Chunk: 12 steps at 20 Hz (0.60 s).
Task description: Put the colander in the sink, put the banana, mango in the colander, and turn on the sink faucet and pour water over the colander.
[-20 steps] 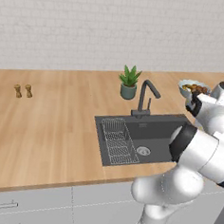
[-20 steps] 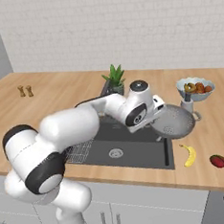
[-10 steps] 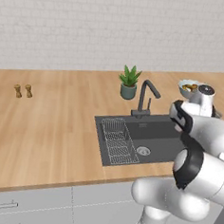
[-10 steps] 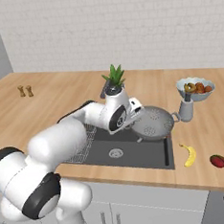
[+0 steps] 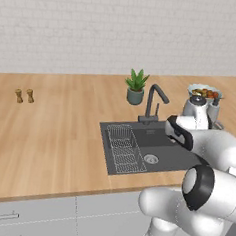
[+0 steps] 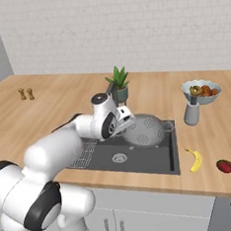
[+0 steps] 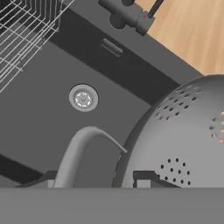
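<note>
While clamped on the rim of the shallow round perforated grey metal colander (image 6: 147,131), the gripper (image 6: 128,121) holds it tilted above the dark-grey rectangular sink (image 6: 141,158), silver drain (image 7: 83,98) beneath.

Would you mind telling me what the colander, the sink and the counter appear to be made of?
The colander looks like brushed metal: light grey sheen, punched holes. The sink seems matte dark-grey composite or coated metal, with a shiny silver drain. The counter looks like wood, with warm tan plank grain.
</note>
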Available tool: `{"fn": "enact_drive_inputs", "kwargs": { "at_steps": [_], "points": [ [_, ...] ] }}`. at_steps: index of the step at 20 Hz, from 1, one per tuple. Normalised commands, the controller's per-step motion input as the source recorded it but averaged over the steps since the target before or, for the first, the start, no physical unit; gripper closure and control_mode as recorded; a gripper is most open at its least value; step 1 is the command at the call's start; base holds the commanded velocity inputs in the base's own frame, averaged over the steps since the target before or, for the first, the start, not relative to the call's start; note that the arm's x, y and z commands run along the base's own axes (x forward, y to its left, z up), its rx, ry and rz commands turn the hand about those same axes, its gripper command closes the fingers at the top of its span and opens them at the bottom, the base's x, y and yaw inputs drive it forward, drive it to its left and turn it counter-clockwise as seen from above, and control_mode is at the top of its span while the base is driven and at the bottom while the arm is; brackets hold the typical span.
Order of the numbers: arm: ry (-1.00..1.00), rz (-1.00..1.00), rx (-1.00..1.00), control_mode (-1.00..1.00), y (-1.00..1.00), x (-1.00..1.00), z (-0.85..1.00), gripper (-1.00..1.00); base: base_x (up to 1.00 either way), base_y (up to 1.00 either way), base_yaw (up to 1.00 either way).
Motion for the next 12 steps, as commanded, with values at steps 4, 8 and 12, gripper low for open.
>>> {"fn": "enact_drive_inputs", "kwargs": {
  "at_steps": [4,8,12],
  "points": [
    [-0.06,-0.12,0.00,-1.00,0.32,0.00,-0.29,1.00,0.00,0.00,0.00],
    [-0.01,-0.15,0.00,-1.00,0.35,0.13,-0.21,1.00,0.00,0.00,0.00],
    [0.00,-0.09,0.00,-1.00,0.45,0.04,-0.18,1.00,0.00,0.00,0.00]
  ]
}}
